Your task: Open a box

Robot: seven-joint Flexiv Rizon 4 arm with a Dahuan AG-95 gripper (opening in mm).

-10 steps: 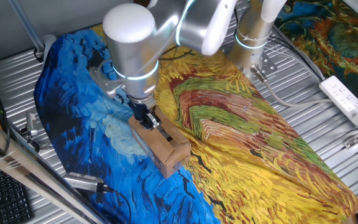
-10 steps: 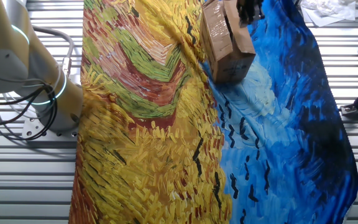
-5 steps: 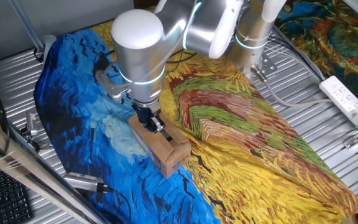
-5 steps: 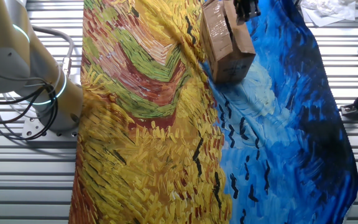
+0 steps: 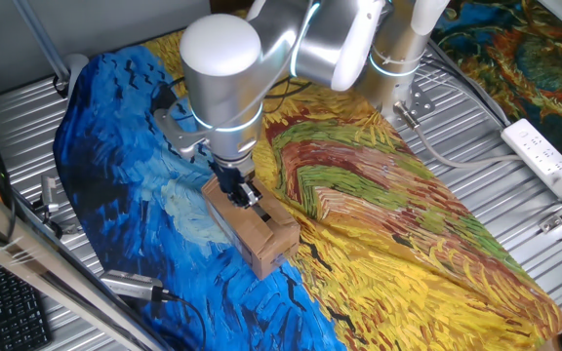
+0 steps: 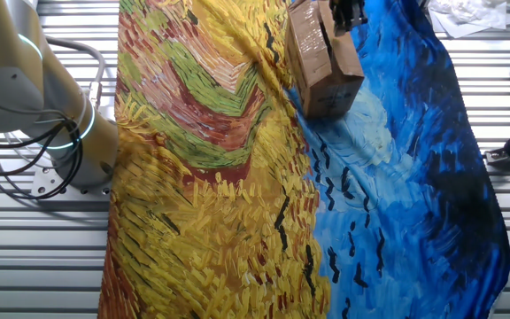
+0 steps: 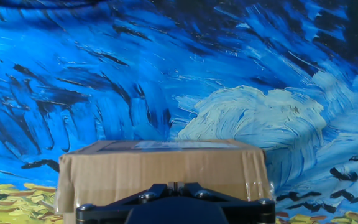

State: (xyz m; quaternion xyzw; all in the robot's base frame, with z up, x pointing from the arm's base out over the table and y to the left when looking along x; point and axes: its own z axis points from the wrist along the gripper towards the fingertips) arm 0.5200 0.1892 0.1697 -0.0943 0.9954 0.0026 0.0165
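The box (image 5: 252, 226) is a small, oblong carton of plain brown cardboard. It lies flat with its top flaps not quite shut, and a strip of clear tape glints along the top in the hand view (image 7: 163, 168). It sits on a painted cloth, right where the blue swirled part meets the yellow part. In the other fixed view (image 6: 321, 62) its long side runs along that colour border, with faint dark print showing on the end face.

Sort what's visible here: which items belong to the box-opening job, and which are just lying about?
Job:
- box, flaps not quite closed
- gripper, at the box's top

Lying about:
- painted cloth under the box
- power strip
- keyboard
- crumpled paper
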